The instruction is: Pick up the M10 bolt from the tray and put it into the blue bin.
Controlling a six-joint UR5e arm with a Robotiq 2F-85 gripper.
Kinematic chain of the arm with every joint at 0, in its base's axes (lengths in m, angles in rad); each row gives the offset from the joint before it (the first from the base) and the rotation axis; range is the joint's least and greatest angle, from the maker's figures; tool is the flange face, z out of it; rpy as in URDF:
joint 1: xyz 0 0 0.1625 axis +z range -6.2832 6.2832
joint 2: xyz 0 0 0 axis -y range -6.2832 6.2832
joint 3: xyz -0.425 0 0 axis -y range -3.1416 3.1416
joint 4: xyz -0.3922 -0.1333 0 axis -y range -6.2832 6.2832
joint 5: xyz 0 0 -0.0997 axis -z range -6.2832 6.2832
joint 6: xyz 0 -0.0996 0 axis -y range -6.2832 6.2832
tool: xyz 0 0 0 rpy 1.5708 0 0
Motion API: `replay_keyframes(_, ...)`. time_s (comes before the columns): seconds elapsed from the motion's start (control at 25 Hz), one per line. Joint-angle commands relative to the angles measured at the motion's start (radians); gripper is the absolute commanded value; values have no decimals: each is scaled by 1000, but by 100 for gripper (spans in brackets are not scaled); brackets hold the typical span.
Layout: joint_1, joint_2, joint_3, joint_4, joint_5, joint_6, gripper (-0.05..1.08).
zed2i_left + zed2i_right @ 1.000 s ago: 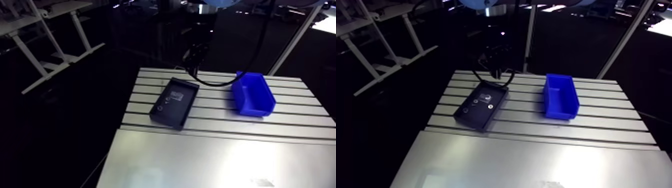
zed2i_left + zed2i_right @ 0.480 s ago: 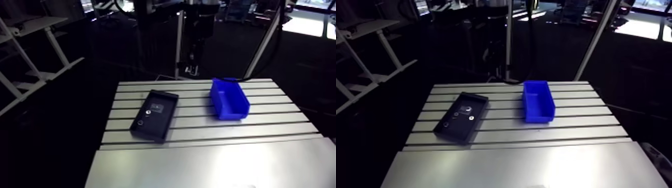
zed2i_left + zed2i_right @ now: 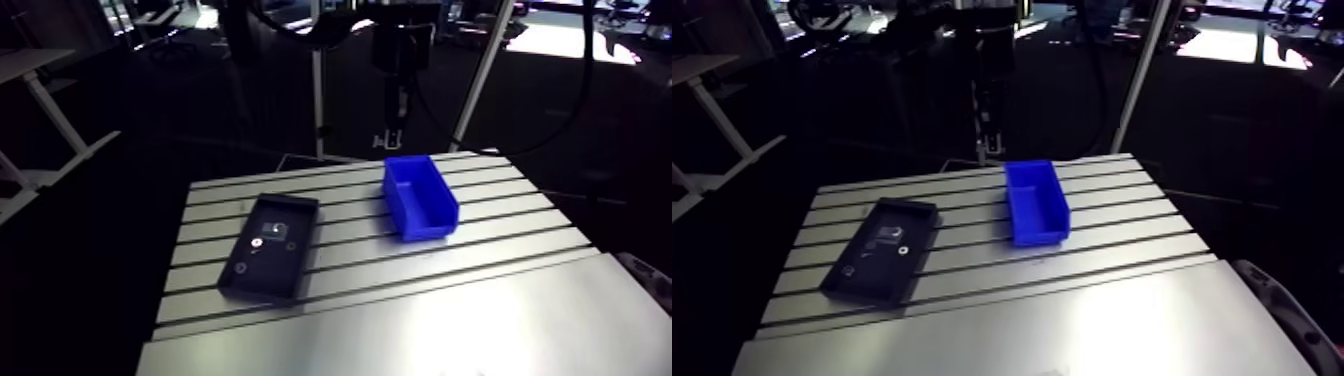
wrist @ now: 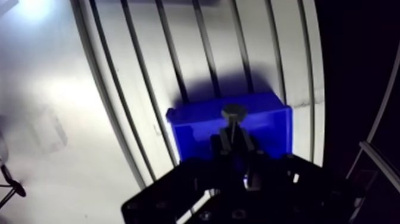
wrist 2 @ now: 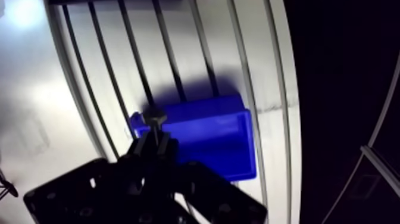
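Moved the gripper (image 4: 236,132) off the tray (image 3: 256,294) since the earlier frames and brought it over to the blue bin (image 4: 269,126). Swung the arm camera along with it, which shifted the whole arm view. Saw no sign that tray or bin had moved on the counter (image 3: 480,300). Kept the bolt (image 4: 233,112) clamped by its shank between the fingers, head out ahead of the fingertips. Found it in the wrist view hanging above the bin, near one wall rather than over the middle, and not yet inside. Could not tell how high. Left a few small parts (image 3: 257,241) lying in the tray. Judged the pick and the carry done, with only the drop remaining. Judged a small shift toward the bin's middle wise before opening, lest the bolt strike the rim and bounce onto the counter.
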Motion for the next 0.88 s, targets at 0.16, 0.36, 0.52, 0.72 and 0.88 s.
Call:
replay_keyframes(0.16,-59,25,9,-42,-19,-54,102)
replay_keyframes(0.36,-79,67,12,-89,-56,-55,101)
replay_keyframes(0.52,-89,88,15,-109,-68,-55,101)
replay_keyframes(0.72,-91,110,20,-111,-71,-52,101)
replay_keyframes(0.88,-94,128,40,-154,-77,-52,101)
